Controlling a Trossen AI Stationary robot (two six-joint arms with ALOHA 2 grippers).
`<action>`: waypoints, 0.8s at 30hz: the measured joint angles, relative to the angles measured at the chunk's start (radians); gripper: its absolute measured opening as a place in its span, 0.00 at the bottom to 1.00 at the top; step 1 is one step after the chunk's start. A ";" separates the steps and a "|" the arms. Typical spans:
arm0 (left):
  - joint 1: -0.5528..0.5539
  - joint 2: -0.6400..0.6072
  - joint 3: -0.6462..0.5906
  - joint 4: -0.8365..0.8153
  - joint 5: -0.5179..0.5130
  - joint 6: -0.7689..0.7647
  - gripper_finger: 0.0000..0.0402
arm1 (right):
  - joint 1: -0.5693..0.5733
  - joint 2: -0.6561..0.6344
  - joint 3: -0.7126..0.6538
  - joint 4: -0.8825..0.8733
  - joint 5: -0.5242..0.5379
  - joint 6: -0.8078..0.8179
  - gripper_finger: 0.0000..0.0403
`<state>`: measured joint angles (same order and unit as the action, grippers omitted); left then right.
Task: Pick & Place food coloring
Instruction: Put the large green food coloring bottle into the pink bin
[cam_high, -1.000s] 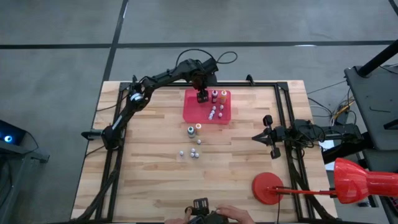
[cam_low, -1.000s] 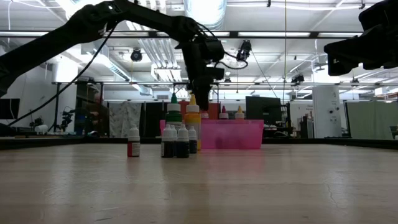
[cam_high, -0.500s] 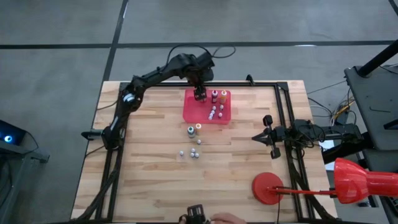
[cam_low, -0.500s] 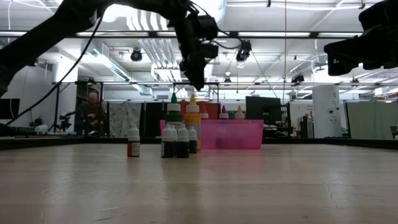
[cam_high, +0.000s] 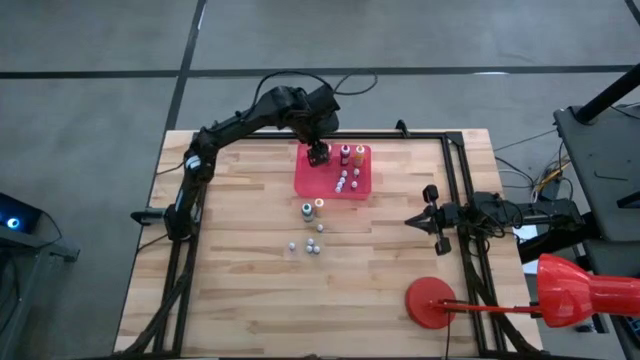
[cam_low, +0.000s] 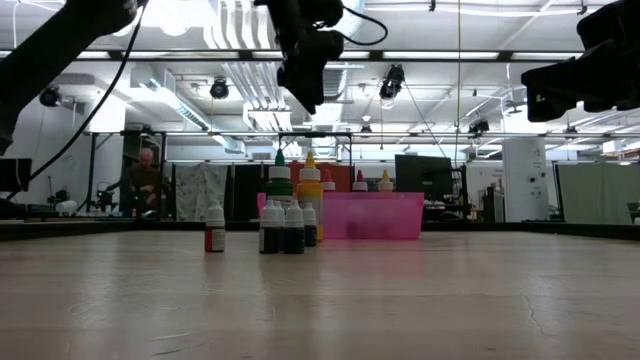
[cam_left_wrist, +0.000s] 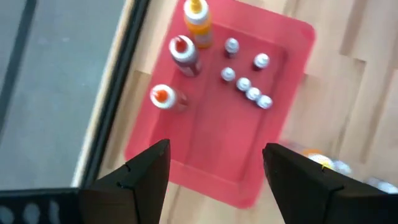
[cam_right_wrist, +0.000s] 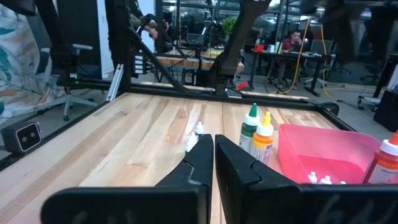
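The red tray lies at the table's far middle. In it stand three taller bottles, one orange, one red and one with an orange-red cap, plus several tiny whitish ones. On the table nearer stand a teal bottle, an orange one and several tiny ones. My left gripper hangs open and empty high above the tray's far left corner. My right gripper waits shut at the table's right side.
A black frame runs along the table's far and right edges. A red round stand sits at the near right corner. Bare wood lies left of and nearer than the bottles. A person stands in the room far behind the table.
My left gripper has risen well clear of the tray and drifted slightly toward the table's left edge. A person's hands at the table's near edge have drawn back out of the high view.
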<state>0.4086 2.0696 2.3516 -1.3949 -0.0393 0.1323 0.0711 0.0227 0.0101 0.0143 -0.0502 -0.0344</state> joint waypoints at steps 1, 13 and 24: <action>-0.009 -0.004 0.000 -0.006 0.000 -0.015 0.57 | 0.000 0.000 0.000 0.000 0.000 0.000 0.02; -0.102 -0.067 0.000 -0.065 0.021 -0.092 0.57 | 0.000 0.000 0.000 0.000 0.000 0.000 0.02; -0.177 -0.109 -0.002 -0.153 0.021 -0.086 0.57 | 0.000 -0.001 0.000 0.000 0.000 0.000 0.02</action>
<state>0.2314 1.9602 2.3501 -1.5478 -0.0185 0.0467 0.0715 0.0218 0.0101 0.0141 -0.0504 -0.0345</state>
